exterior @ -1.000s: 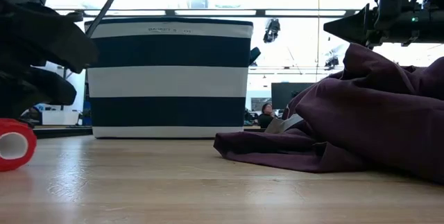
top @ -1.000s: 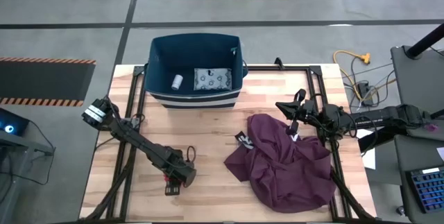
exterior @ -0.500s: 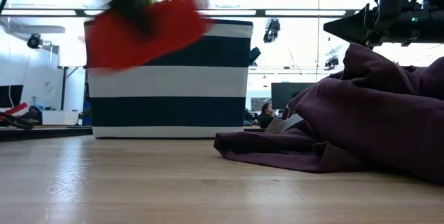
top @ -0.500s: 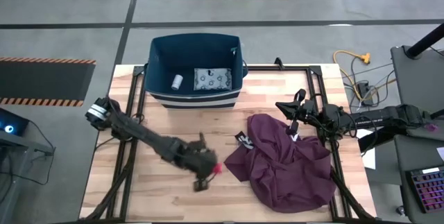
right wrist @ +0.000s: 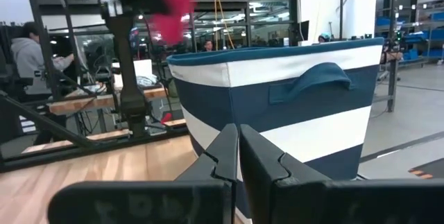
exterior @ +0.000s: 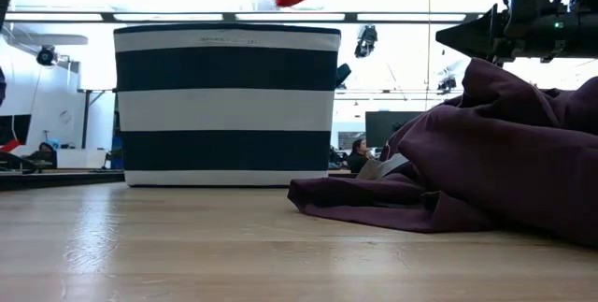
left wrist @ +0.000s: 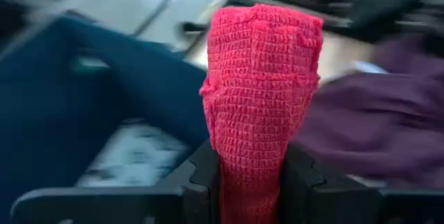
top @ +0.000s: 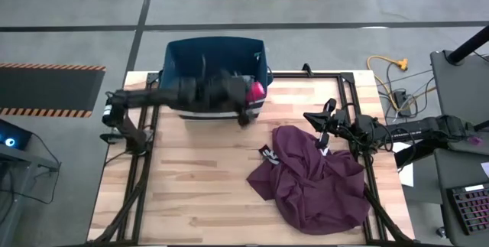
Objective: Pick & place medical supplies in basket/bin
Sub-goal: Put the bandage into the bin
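Observation:
My left gripper [top: 250,98] is shut on the small red oblong piece [top: 257,89], a red mesh-textured roll [left wrist: 262,78]. It hovers over the near right corner of the dark-blue bin [top: 173,54], above the rim [exterior: 227,29] in the low view. A pale dotted packet [left wrist: 132,156] lies on the bin's floor. My arm hides most of the bin's inside from above. My right gripper [top: 307,115] is shut and holds nothing, hanging over the maroon cloth's [top: 315,177] far edge and pointing at the bin [right wrist: 298,106]. My left gripper pinches the red roll's lower end [left wrist: 250,182] between its two fingers [left wrist: 207,172]. Most of the roll sticks out past the fingertips. The arm reaches in from the table's left. The roll is lifted clear, higher than the bin's rim.
The crumpled maroon cloth [exterior: 486,162] covers the table's near right part, with a small dark-and-white tag [top: 267,154] at its left edge. Bare wooden tabletop [top: 199,186] lies near and left. A black frame rail [top: 336,75] runs along the far right edge.
My left gripper has lifted the red roll off the table near the front edge. It swung up, toward the far edge and rightward, and now stands over the bin's near right corner. The roll went from resting on the wood to hanging clear above the rim.

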You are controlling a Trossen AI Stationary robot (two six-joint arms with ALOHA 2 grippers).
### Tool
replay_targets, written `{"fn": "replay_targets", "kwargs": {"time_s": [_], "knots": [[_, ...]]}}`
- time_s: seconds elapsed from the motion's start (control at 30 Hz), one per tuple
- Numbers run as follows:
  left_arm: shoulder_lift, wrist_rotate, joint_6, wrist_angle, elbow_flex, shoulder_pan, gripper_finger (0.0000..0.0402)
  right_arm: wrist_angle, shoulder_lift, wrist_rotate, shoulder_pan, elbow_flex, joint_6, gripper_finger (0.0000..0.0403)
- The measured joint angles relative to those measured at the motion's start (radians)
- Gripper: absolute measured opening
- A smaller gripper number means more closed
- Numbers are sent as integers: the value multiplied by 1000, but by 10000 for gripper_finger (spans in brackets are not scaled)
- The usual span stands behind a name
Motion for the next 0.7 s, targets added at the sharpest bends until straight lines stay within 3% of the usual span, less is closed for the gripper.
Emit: {"fn": "replay_targets", "kwargs": {"time_s": [0.13,0.27,0.5,0.7], "knots": [[-1,1,116,-87,51,165,68,0,0,0,0,0,-3,9],[-2,8,242,-123,27,324,68,-22,0,1,0,0,4,9],[-9,80,383,-188,-99,560,68,-69,0,1,0,0,82,9],[-13,232,473,-189,-247,686,68,-69,0,1,0,0,112,9]]}}
